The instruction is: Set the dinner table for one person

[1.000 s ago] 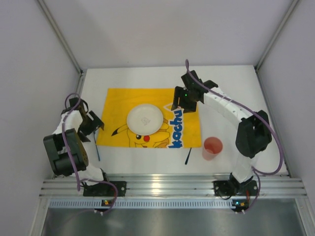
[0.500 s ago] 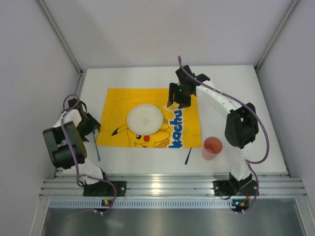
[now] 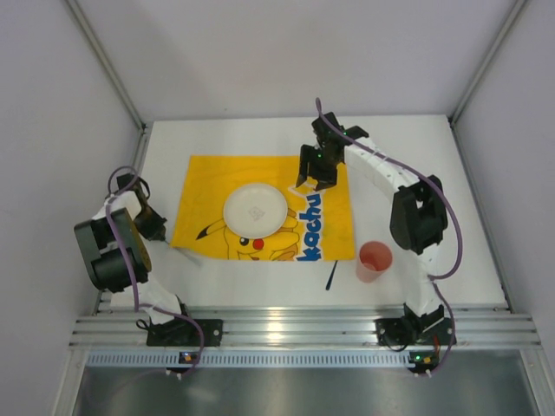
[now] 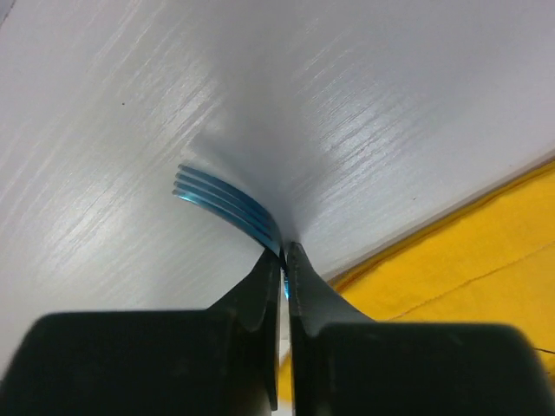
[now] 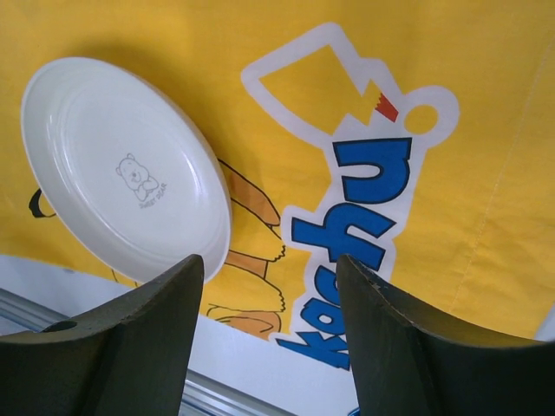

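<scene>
While left end effector (image 4: 284,260) clamps blue fork (image 4: 227,201), tabletop (image 4: 347,104) 9 o'clock, right end effector (image 5: 269,264) gapes wide | beneath: yellow cloth (image 5: 486,173).

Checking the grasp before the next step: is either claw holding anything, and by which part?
The left claw pinches the blue fork just behind its tines. The right claw is open above the yellow cloth, holding nothing.

Your cloth (image 3: 329,227) lies on the dinner table (image 3: 416,173), plate (image 3: 254,208) on its middle. Cup (image 3: 374,261): just right of the cloth's near corner; utensil (image 3: 330,276): just before its near edge; fork (image 4: 227,204): off its left edge.
</scene>
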Controlling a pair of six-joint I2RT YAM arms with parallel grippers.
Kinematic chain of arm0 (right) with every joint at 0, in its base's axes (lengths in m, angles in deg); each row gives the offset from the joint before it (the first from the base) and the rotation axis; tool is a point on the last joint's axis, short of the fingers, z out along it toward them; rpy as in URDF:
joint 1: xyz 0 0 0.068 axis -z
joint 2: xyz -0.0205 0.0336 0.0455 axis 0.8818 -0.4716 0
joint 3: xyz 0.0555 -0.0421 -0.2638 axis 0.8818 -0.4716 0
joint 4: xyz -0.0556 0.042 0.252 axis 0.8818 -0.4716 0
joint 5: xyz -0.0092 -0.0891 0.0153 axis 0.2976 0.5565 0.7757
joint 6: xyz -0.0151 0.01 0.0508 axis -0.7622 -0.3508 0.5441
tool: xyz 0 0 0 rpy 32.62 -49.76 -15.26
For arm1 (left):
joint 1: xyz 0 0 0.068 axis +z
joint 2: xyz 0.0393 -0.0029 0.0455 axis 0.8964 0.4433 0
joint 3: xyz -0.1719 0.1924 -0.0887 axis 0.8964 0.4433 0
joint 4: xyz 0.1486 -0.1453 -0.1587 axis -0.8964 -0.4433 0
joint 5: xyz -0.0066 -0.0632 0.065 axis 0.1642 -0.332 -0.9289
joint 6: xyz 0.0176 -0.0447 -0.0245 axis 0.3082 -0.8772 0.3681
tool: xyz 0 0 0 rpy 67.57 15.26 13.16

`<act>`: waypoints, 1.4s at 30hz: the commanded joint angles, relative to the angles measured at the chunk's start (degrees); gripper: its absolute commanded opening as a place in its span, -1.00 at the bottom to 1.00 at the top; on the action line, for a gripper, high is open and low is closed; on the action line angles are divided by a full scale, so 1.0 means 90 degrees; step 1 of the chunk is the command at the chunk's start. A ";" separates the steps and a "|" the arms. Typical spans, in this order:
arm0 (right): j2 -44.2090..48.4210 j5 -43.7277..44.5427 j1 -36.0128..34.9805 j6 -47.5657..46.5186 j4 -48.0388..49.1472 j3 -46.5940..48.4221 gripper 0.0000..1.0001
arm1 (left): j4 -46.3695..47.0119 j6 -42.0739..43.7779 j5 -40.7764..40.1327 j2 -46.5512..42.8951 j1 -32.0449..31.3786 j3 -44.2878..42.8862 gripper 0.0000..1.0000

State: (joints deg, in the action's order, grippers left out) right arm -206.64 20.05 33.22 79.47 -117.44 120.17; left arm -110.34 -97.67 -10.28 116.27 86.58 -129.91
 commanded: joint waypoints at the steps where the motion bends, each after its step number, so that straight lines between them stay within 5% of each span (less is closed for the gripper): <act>1: -0.0115 -0.0144 0.0126 -0.0014 -0.0041 0.0335 0.26 | 0.0205 0.0093 -0.0113 0.0336 0.0054 -0.0003 -1.00; 7: -0.0076 -0.0241 0.0165 0.0074 0.0134 0.0218 0.25 | -0.0272 0.0200 -0.0784 0.0064 -0.0141 -0.0451 -1.00; 12: 0.0206 -0.0505 0.0194 0.0376 0.0564 -0.0308 0.24 | -0.1113 0.0347 -0.2601 -0.0006 -0.1176 -0.1728 -1.00; 17: 0.0820 -0.0711 0.0214 0.0552 0.1121 -0.1050 0.24 | -0.1192 0.0902 -0.2691 0.0218 -0.2229 -0.2608 -1.00; 25: 0.2315 -0.0623 0.0467 0.0728 0.1716 -0.2856 0.23 | -0.1924 0.1781 -0.4494 0.1712 -0.4134 -0.4397 -1.00; 32: 0.3584 -0.0730 0.0907 0.0924 0.2088 -0.4410 0.25 | -0.1847 0.1968 -0.4859 0.2571 -0.4321 -0.4535 -1.00; 42: 0.3889 -0.0827 0.1405 0.0621 0.1698 -0.4353 0.25 | -0.1690 0.2066 -0.5346 0.3471 -0.4623 -0.4769 -1.00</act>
State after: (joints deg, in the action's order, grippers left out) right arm -174.18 13.55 44.21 86.42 -101.95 79.21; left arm -125.13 -79.77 -53.47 147.20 46.56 -170.87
